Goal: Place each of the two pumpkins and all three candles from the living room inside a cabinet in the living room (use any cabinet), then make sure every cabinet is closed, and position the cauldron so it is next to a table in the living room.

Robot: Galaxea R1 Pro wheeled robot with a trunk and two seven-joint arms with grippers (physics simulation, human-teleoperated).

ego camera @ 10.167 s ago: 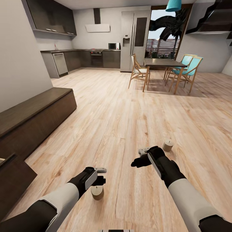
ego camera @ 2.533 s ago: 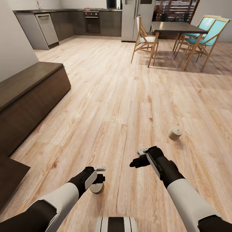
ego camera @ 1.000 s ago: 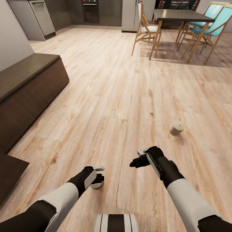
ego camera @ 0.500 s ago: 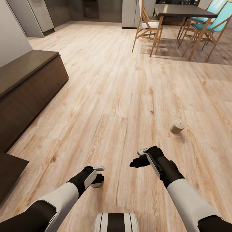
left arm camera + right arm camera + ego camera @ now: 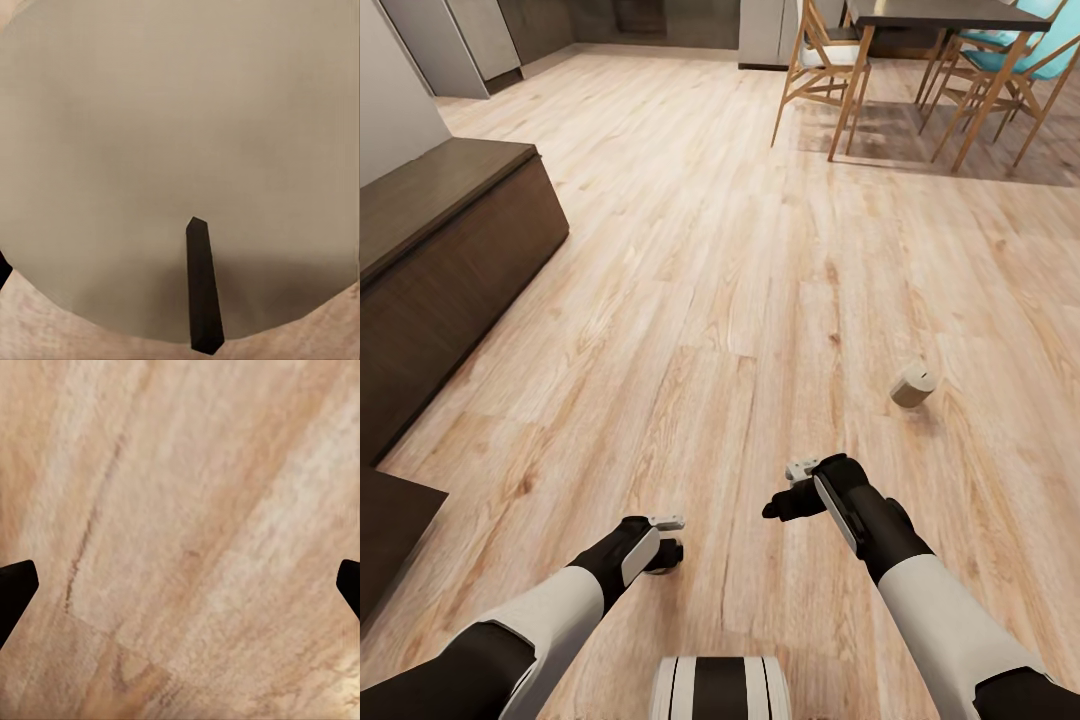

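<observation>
Floorboards (image 5: 720,300) surround candle (image 5: 180,150), mostly hidden behind left gripper (image 5: 665,545).

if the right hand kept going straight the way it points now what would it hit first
Probably the light wooden plank floor. The right wrist view looks along the open right hand and shows bare boards between its dark fingertips. The toppled beige candle lies off to the side, outside that line.

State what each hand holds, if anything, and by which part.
The left hand is shut on a stubby beige candle, though the gripped part is hidden. The right hand is open, holding nothing.
</observation>
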